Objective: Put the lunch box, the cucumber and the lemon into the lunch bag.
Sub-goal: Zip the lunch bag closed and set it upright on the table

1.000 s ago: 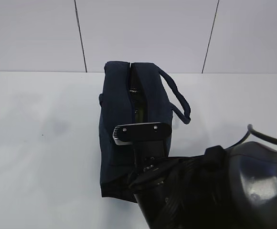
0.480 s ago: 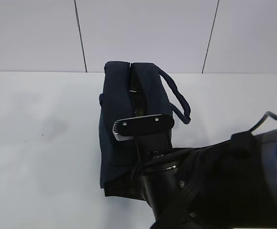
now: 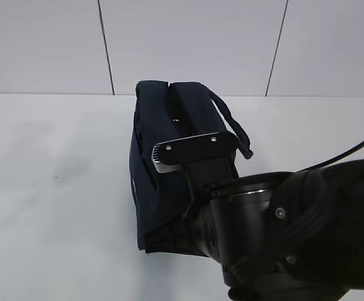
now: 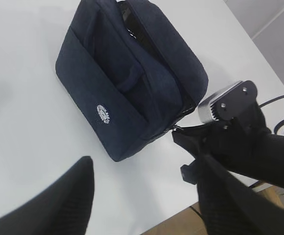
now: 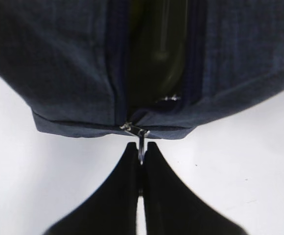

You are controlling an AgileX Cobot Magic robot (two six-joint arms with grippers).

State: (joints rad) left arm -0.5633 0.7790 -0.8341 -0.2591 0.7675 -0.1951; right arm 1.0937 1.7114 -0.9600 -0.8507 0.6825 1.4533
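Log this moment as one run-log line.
right gripper: shut on zipper pull | left gripper: open, holding nothing | lunch bag: partly unzipped on table

1 lunch bag (image 3: 163,163), 1 cucumber (image 5: 156,54), 2 end effectors (image 5: 141,155)

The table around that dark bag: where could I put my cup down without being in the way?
Left of the lunch bag the white table lies bare to its edge, and so does the strip behind the bag, by the wall. The near right is crowded: the right gripper pinches the zipper pull.

Navy lunch bag (image 4: 127,78) with white round emblem (image 4: 103,113); table (image 3: 56,188) white.
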